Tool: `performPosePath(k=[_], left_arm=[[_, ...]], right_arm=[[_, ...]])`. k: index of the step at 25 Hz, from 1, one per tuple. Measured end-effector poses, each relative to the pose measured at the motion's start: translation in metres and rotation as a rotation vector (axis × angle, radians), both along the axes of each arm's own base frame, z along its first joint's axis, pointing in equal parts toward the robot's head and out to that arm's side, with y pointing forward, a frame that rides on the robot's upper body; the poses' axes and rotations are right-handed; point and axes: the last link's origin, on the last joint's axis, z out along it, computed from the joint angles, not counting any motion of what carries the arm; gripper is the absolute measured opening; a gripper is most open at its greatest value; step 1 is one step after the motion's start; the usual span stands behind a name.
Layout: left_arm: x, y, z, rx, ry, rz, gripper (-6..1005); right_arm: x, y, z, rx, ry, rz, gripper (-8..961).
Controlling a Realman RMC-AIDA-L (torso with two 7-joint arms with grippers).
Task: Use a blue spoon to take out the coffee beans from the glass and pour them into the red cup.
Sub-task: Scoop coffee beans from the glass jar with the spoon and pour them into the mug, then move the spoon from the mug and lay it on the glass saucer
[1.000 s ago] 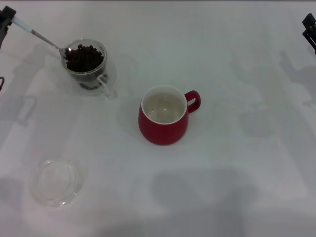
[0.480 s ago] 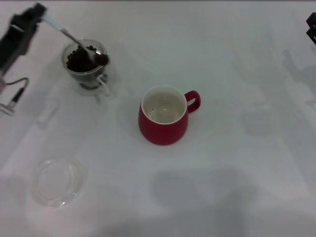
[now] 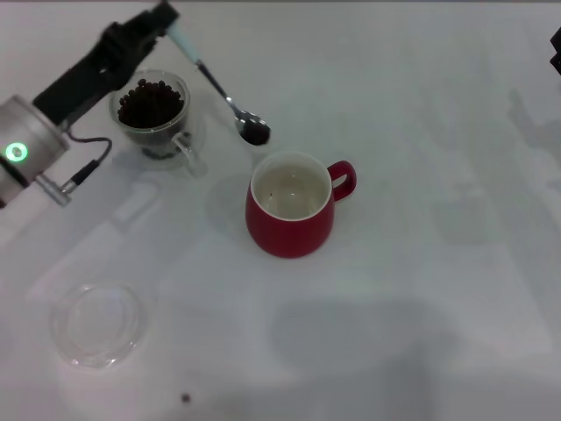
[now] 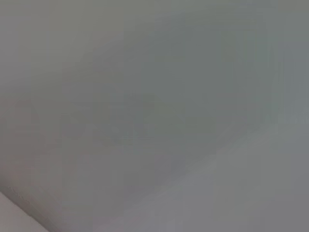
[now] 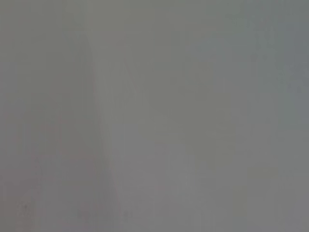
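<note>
In the head view my left gripper [image 3: 162, 19] is shut on the pale blue handle of the blue spoon [image 3: 215, 84], above and behind the glass [image 3: 156, 118]. The spoon slants down to the right; its bowl carries coffee beans [image 3: 255, 132] and hangs just behind the left rim of the red cup [image 3: 292, 206]. The glass holds a heap of coffee beans [image 3: 151, 102]. The red cup stands upright at the table's middle, handle to the right, its cream inside almost bare. My right gripper [image 3: 556, 39] is parked at the far right edge. Both wrist views show only plain grey.
A flat clear glass dish [image 3: 96, 321] lies at the front left. A single loose bean [image 3: 186, 398] lies on the white table near the front edge. My left arm's grey body [image 3: 31, 149] reaches in from the left.
My left gripper has swung right and lifted the spoon out of the glass with beans in it; the bowl moved from the glass to just beside the red cup. A loose bean now lies at front.
</note>
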Motion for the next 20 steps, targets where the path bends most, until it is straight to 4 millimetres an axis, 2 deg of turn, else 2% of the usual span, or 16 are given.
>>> performPosePath(k=[6, 13, 15, 16, 17, 20], left_arm=[[0.03, 0.004, -0.018, 0.058, 0.2, -0.245, 135], [0.057, 0.002, -0.032, 0.151, 0.324, -0.477, 135], [0.058, 0.001, -0.03, 0.189, 0.34, -0.514, 135], [0.055, -0.003, -0.021, 0.261, 0.315, -0.514, 135], [0.055, -0.003, -0.021, 0.261, 0.315, -0.514, 135], [0.042, -0.01, 0.001, 0.365, 0.223, -0.442, 135]], right_arm=[[0.0, 0.0, 0.0, -0.001, 0.0, -0.001, 864], [0.002, -0.004, -0.002, -0.007, 0.006, -0.007, 863], [0.002, -0.005, -0.002, -0.006, 0.008, -0.006, 863], [0.002, -0.005, -0.002, -0.006, 0.009, -0.005, 863], [0.001, -0.005, -0.002, -0.006, 0.01, -0.004, 863], [0.001, -0.005, -0.002, -0.005, 0.012, -0.002, 862]])
